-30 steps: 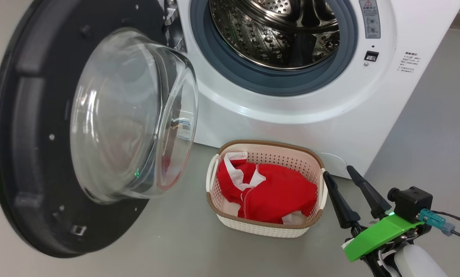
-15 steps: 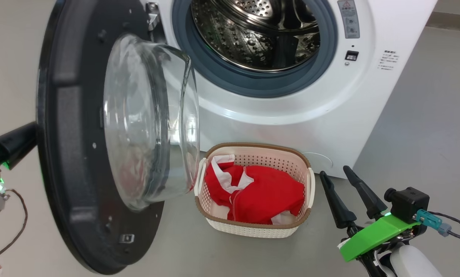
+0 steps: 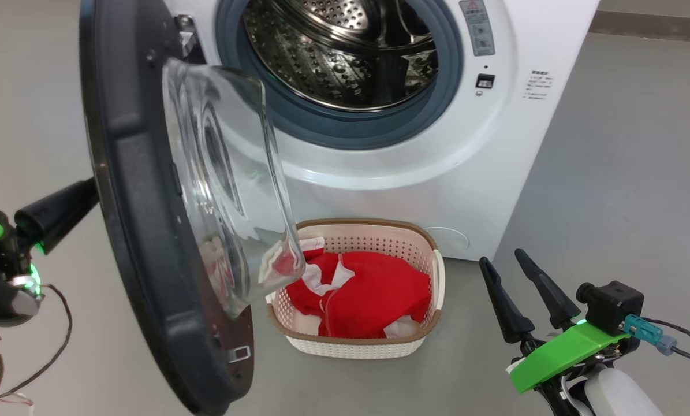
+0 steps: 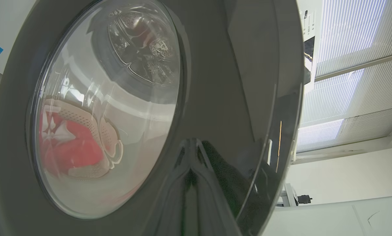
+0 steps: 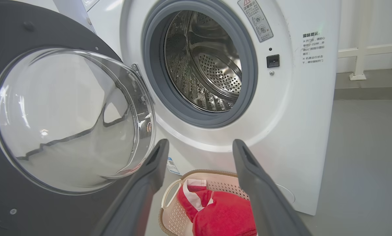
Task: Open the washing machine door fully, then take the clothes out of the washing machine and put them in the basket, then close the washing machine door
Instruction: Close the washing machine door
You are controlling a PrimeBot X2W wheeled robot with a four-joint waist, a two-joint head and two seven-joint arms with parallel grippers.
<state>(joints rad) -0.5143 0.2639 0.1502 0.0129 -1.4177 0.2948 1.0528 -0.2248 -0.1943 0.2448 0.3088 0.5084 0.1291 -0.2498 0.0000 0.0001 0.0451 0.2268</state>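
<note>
Left gripper (image 3: 85,196), pinched together, touches the glossy round washing machine door (image 3: 126,173); right gripper (image 3: 502,267) gapes beside the perforated cream basket (image 3: 356,346).

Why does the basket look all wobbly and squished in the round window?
Left wrist view: the bulging glass of the washing machine door bends the light, so the basket and red clothes behind it look curved and washed out; head view: the glass edge warps the basket's left corner too; right wrist view: the basket is seen directly and looks sharp.

Grey floor (image 3: 610,173): washing machine (image 3: 437,190), basket (image 3: 356,346) just beside.
</note>
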